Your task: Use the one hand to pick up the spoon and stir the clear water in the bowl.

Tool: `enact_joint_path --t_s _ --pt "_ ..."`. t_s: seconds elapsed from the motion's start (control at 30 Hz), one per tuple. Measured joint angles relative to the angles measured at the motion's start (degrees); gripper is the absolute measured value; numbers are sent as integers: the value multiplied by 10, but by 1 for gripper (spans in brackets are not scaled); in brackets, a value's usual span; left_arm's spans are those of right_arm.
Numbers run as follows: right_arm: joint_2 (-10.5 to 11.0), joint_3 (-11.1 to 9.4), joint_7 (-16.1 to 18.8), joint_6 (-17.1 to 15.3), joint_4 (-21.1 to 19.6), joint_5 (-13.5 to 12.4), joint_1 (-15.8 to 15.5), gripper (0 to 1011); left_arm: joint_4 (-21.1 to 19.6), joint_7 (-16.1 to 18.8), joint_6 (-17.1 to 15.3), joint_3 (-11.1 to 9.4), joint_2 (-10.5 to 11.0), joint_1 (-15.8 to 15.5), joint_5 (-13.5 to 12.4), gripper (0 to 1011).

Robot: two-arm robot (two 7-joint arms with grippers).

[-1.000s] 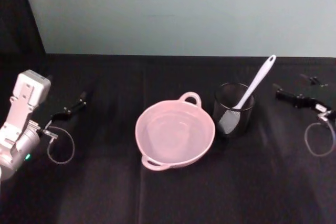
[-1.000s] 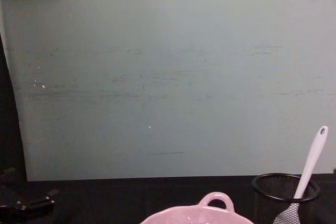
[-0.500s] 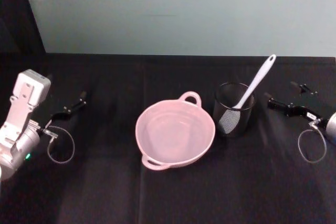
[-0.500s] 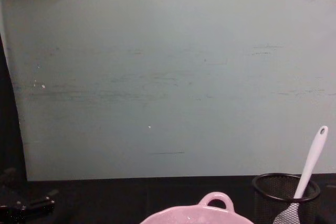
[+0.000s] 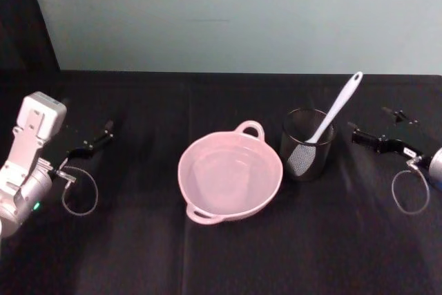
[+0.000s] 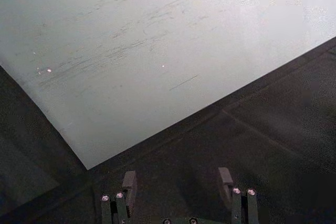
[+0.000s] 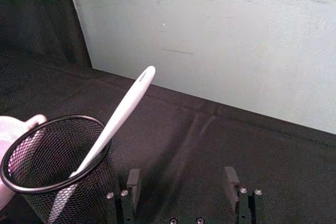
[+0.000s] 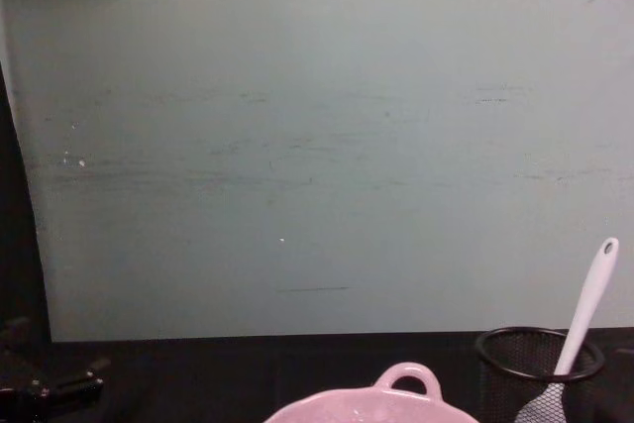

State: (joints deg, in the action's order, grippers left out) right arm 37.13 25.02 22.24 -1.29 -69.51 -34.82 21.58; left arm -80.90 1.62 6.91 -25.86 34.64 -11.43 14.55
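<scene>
my slim black right gripper (image 5: 366,136) waits wide open beside the black wire-mesh cup (image 5: 307,144) propping the long white plastic spoon (image 5: 333,115) upright for grabbing.

No text, brand, number or sign can be read anywhere; the small white label on the right gripper (image 5: 364,137) is too small to make out.

White spoon (image 5: 334,110) leaning in black mesh cup (image 5: 307,144), just beside pale pink bowl (image 5: 230,176)

bowl (image 8: 371,405) cut off by chest view edge
</scene>
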Motion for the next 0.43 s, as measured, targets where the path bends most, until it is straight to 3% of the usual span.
enact_joint_path --t_s 0.43 --pt "0 0 0 0 0 -1 0 1003 0 0 0 0 0 0 0 1011"
